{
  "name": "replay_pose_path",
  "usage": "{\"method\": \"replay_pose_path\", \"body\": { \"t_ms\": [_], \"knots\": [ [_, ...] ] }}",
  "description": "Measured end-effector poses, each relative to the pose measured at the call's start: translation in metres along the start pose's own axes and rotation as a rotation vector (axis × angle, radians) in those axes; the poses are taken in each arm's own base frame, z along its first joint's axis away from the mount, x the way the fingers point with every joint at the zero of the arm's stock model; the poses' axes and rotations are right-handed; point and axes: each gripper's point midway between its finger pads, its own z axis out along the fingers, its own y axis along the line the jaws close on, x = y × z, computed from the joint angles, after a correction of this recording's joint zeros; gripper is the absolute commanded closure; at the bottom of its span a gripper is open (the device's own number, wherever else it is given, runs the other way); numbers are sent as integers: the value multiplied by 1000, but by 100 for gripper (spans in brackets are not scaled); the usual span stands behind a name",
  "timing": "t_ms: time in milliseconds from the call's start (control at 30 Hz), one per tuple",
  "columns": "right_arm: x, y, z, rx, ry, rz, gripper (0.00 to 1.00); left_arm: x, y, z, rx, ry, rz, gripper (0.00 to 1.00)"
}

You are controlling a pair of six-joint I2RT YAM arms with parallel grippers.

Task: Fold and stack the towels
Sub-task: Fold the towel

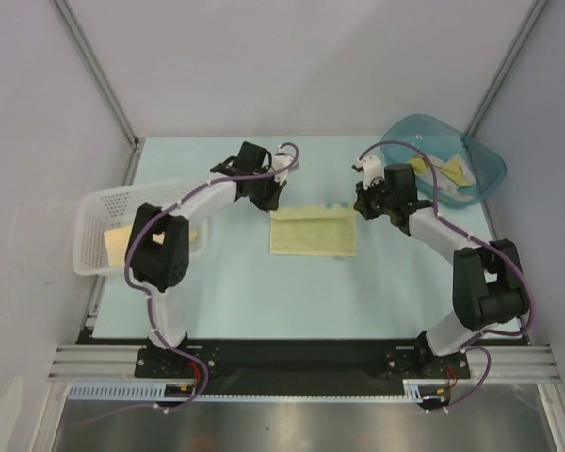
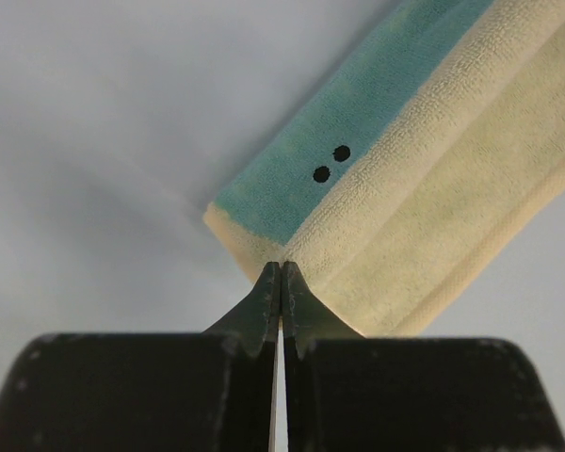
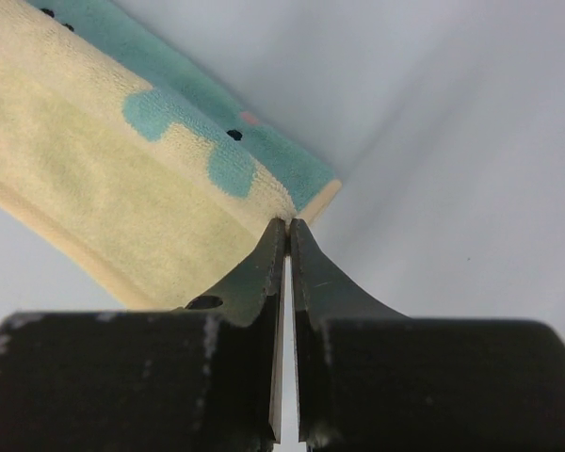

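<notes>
A pale yellow and teal towel [image 1: 313, 232] lies in the middle of the table, its far edge held up by both grippers and being folded over. My left gripper [image 1: 270, 203] is at its far left corner and my right gripper [image 1: 359, 206] at its far right corner. In the left wrist view the jaws [image 2: 281, 267] are shut, pinching the towel's corner [image 2: 424, 198]. In the right wrist view the jaws [image 3: 288, 224] are shut on the other corner of the towel [image 3: 122, 179]. A yellow towel [image 1: 119, 242] lies in the white basket. More towels [image 1: 440, 172] lie in the teal tub.
The white mesh basket [image 1: 99, 209] stands at the left edge, under the left arm. The teal translucent tub [image 1: 485, 165] stands at the far right corner. Frame posts and grey walls enclose the table.
</notes>
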Motion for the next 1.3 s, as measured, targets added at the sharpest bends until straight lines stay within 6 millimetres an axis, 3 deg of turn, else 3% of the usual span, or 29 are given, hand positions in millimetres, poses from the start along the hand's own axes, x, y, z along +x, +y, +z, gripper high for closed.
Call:
{"method": "replay_pose_path", "body": {
  "t_ms": [333, 633, 900, 1300],
  "knots": [
    [23, 25, -18, 8, 30, 38, 100, 20, -26, -17, 20, -8, -14, 100],
    [50, 39, -28, 34, 65, 106, 100, 40, -46, -9, 48, 26, -24, 100],
    [68, 47, -27, 35, 92, 152, 100, 45, -53, -5, 56, 37, -25, 100],
    [76, 60, -28, 33, 133, 199, 100, 53, -57, -3, 60, 56, -41, 100]
  ]
}}
